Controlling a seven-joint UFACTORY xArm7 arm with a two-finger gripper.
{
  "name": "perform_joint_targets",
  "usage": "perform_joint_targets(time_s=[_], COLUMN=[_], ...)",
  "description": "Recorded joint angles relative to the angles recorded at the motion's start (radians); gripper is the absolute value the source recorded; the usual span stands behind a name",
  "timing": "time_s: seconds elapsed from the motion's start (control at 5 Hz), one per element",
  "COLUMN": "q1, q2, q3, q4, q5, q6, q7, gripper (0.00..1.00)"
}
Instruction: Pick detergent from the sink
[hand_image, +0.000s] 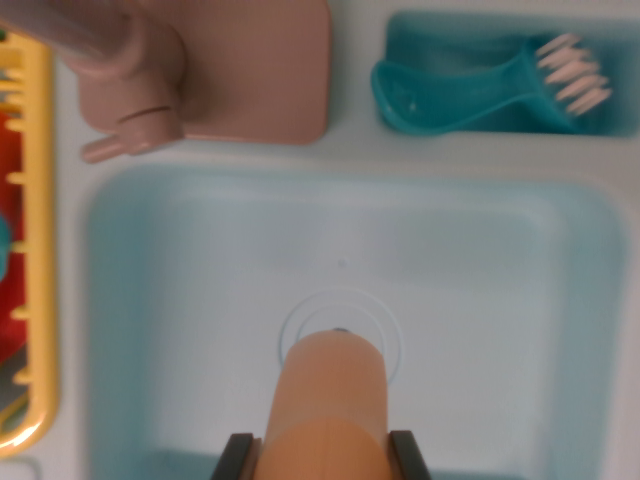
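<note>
**Operator:** Detergent (330, 405) sits at the bottom centre of the wrist view, an orange bottle running up from the lower edge, its top over the round drain (343, 335) of the sink (150, 300). I see my claw (324, 455) as two dark fingertips (236, 458) pressed against either side of the bottle, so I read it as closed on the detergent.

**Supervisor:** Which step are you in, then?

**Operator:** I'd call the grasp made and the lift the step in hand. I can't tell from this one view whether the bottle is clear of the basin floor.

**Supervisor:** Anything in the way?

**Operator:** The pink faucet (130, 80) is at the upper left, the teal brush (490, 85) in its compartment at the upper right, the yellow rack (35, 250) along the left edge. All are well apart from the bottle. My next move calls for a straight rise, keeping the grip firm so the smooth bottle doesn't slip.
</note>
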Motion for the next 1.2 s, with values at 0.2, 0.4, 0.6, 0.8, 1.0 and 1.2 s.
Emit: perform_joint_targets(time_s=[0.2,0.4,0.6,0.8,1.0,1.2], q1=[0.0000,0.0003,0.0003,0.0007,0.0007,0.0009], q2=[0.000,-0.016,-0.016,-0.031,-0.031,-0.044], q3=[0.000,0.000,0.000,0.000,0.000,0.000], q4=[0.000,0.030,0.030,0.059,0.059,0.084], q5=[0.0000,-0.0024,-0.0024,-0.0046,-0.0046,-0.0066], q6=[0.000,0.046,0.046,0.090,0.090,0.128], q7=[0.000,0.002,0.002,0.004,0.004,0.005], gripper=[1.00,1.00,1.00,1.00,1.00,1.00])
